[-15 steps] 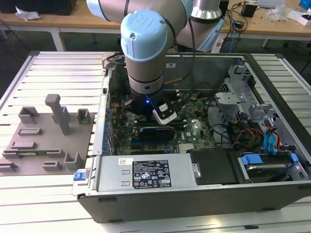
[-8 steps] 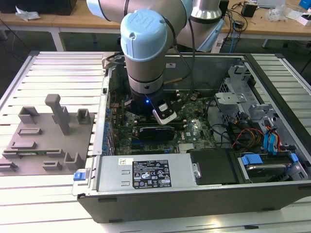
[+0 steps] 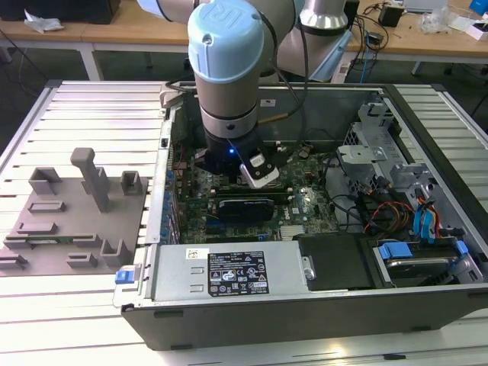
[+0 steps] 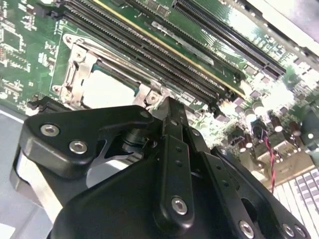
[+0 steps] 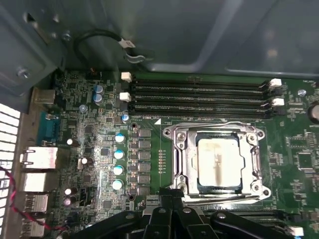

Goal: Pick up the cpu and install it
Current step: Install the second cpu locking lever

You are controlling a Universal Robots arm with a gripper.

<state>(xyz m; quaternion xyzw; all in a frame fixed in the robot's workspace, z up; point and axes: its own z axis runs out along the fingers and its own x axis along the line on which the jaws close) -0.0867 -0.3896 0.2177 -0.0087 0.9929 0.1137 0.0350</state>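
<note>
The cpu, a flat square chip with a pale silvery top, lies inside the metal-framed socket of the green motherboard. In the second wrist view the cpu shows as a pale patch within the same socket frame. My gripper hovers just off one edge of the socket, its black fingers pressed together with nothing between them. In the exterior view the arm's wrist reaches down into the open computer case over the motherboard.
Memory slots run along one side of the socket; capacitors and rear ports lie on another. A drive cage and cables fill the case at the exterior view's right. A grey fixture plate with blocks sits outside, at its left.
</note>
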